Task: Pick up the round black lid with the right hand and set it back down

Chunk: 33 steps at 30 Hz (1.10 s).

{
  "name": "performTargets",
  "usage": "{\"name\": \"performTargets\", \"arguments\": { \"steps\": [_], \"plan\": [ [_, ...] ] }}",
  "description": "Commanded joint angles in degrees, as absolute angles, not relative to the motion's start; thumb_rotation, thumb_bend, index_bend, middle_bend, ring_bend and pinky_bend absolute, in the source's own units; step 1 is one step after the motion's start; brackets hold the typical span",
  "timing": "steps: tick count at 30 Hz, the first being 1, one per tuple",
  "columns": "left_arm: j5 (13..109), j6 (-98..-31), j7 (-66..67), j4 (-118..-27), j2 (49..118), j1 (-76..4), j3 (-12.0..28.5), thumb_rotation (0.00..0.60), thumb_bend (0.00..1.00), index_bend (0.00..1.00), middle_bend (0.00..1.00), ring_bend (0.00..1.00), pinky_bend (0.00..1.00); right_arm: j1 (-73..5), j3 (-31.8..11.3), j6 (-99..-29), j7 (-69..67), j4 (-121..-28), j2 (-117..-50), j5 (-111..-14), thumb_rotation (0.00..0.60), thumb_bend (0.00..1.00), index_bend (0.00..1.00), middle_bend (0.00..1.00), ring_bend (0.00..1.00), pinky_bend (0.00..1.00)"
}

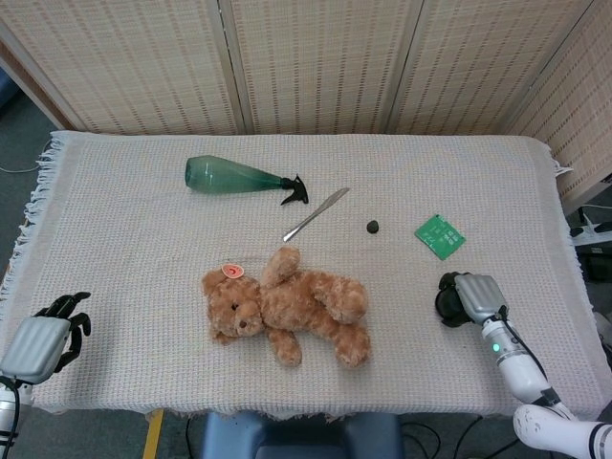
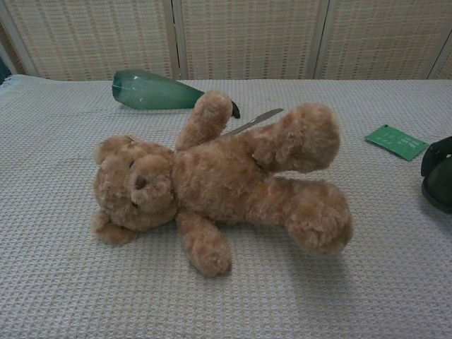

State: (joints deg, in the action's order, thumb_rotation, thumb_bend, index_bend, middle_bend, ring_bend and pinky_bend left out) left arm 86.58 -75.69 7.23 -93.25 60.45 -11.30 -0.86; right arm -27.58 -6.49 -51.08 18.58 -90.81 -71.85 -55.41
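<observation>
The round black lid (image 1: 372, 227) is in my right hand, in front of the green card. My right hand (image 1: 460, 297) hovers low over the cloth, its dark fingers (image 1: 446, 299) curved down and holding the lid. It shows at the right edge of the chest view as the right hand (image 2: 438, 174). At the front left corner my left hand (image 1: 46, 338) hovers, fingers apart and empty.
A brown teddy bear (image 1: 289, 307) lies in the front middle. Behind it lie a green spray bottle (image 1: 234, 177) and a metal knife (image 1: 315, 214). A green card (image 1: 440, 235) lies behind the lid. The cloth-covered table (image 1: 134, 239) ends near my right hand.
</observation>
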Motion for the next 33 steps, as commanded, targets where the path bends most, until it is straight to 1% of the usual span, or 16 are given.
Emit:
{"name": "performTargets", "arguments": {
  "steps": [1,3,8,11,15,19,23,26,29,33],
  "plan": [
    [86.54,-75.68,7.27,-93.27,60.44,-11.31,-0.86,0.600,0.76,0.57,0.17,0.18,0.43,-28.06,-6.68,-50.49,17.91,-89.93,-72.53,-55.17,0.600,0.09,0.50,0.48,0.54,0.76],
    [86.53,-75.68,7.27,-93.28,60.44,-11.30,-0.85,0.600,0.76,0.57,0.17,0.18,0.43,-28.15,-6.68,-50.38,17.66,-89.64,-72.73,-55.24,0.600,0.09,0.49,0.48,0.53,0.75],
    [86.51,-75.75,7.18,-93.28,60.39,-11.29,-0.80,0.600,0.76,0.57,0.17,0.18,0.43,-28.83,-6.02,-49.17,16.12,-84.99,-75.53,-56.27,0.600,0.09,0.39,0.47,0.45,0.71],
    [86.77,-75.88,7.07,-93.20,60.39,-11.27,-0.87,0.600,0.76,0.57,0.17,0.18,0.43,-28.91,-5.30,-48.25,15.20,-83.34,-76.18,-57.00,0.600,0.09,0.34,0.40,0.38,0.64],
    [86.90,-76.05,6.99,-93.16,60.40,-11.21,-0.89,0.600,0.76,0.57,0.17,0.18,0.43,-28.81,-4.67,-48.47,14.36,-82.83,-76.12,-58.73,0.600,0.09,0.27,0.27,0.24,0.47],
    [86.88,-75.99,7.02,-93.12,60.43,-11.23,-0.89,0.600,0.76,0.57,0.17,0.18,0.43,-28.38,-4.18,-49.85,13.79,-83.25,-75.66,-60.91,0.600,0.09,0.18,0.15,0.10,0.28],
    [86.90,-75.93,7.16,-93.13,60.47,-11.24,-0.93,0.600,0.76,0.57,0.17,0.18,0.43,-27.83,-3.63,-51.13,13.79,-84.06,-74.92,-62.30,0.600,0.09,0.09,0.05,0.01,0.14],
    [86.96,-75.99,7.20,-93.13,60.51,-11.23,-0.94,0.600,0.76,0.57,0.17,0.18,0.43,-27.56,-3.30,-51.66,13.97,-84.85,-74.22,-62.82,0.600,0.09,0.01,0.00,0.00,0.06],
    [86.81,-75.85,7.31,-93.10,60.54,-11.29,-0.89,0.600,0.76,0.57,0.17,0.18,0.43,-27.29,-3.10,-52.31,14.13,-85.63,-73.60,-63.26,0.600,0.09,0.00,0.00,0.00,0.05],
    [86.76,-75.77,7.40,-93.18,60.55,-11.29,-0.92,0.600,0.76,0.57,0.17,0.18,0.43,-26.19,-3.12,-55.51,14.51,-86.45,-73.72,-64.47,0.600,0.09,0.00,0.00,0.00,0.05]
  ]
}}
